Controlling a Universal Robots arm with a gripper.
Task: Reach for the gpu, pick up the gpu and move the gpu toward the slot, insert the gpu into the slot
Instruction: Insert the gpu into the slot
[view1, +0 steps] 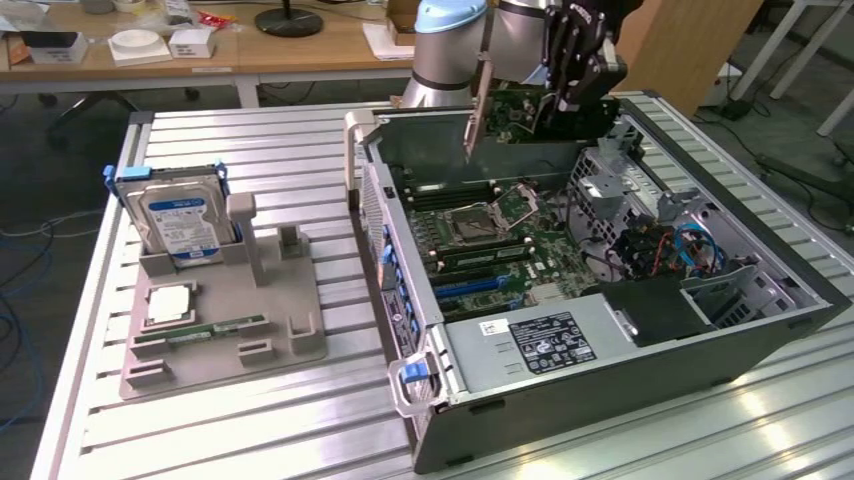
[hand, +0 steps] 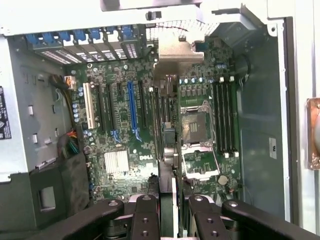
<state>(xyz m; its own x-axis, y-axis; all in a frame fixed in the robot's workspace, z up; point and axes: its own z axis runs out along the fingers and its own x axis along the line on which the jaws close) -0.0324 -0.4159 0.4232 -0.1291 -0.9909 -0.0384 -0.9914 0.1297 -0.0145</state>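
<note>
Gripper (view1: 563, 100) clamped on gpu (view1: 514, 110) hangs over open case (view1: 747, 335) on slatted table (view1: 240, 135).

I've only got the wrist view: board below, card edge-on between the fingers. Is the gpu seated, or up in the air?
Observer: In the air. The gripper holds the gpu above the far end of the open case, clear of the motherboard.
Operator: Which side is its bracket?
Observer: The silver bracket is on the card's edge toward the exterior view's left.
Operator: What's beside the case?
Observer: A grey fixture with a hard drive standing upright in it.
</note>
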